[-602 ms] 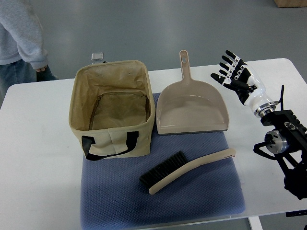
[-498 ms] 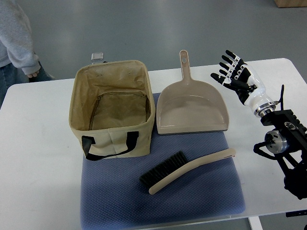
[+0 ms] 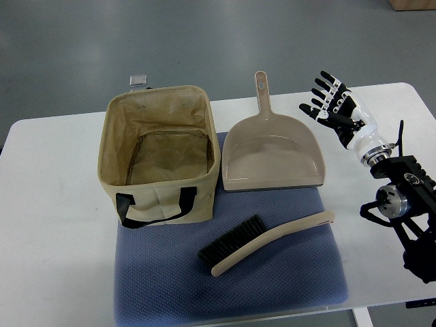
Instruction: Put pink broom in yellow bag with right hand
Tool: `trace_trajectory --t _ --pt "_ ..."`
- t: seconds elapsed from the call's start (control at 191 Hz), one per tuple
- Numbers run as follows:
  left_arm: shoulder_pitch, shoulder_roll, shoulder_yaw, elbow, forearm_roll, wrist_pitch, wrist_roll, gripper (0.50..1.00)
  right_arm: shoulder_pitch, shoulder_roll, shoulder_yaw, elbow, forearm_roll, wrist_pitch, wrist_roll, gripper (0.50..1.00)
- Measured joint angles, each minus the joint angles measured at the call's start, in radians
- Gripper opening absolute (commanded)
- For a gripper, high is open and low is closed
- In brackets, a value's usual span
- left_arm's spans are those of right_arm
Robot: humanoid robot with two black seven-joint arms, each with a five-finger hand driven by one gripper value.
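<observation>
Right hand [image 3: 332, 103] hovers over the far right of the table [image 3: 54, 204], fingers spread and holding nothing, just where it was a moment ago. Nothing of the left arm shows. The broom [image 3: 266, 242] lies untouched on the blue mat [image 3: 170, 293], bristles pointing left, pale handle running up to the right, well apart from the hand. Behind it and to the left the bag [image 3: 158, 153] stands open-mouthed, with nothing that I can see inside, nearly its whole base on the mat. A dustpan [image 3: 272, 157] sits beside the bag, handle pointing away. What has changed: the person in grey who stood at the far left corner has walked off. To my eye the reach can begin, but it hasn't yet.
</observation>
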Motion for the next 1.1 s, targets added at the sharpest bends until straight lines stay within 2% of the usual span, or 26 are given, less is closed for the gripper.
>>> trace_trajectory --t 1.1 --pt "0.000 0.000 0.000 0.000 0.000 0.000 0.000 1.000 0.012 -0.033 -0.006 0.025 -0.034 0.007 0.000 0.930"
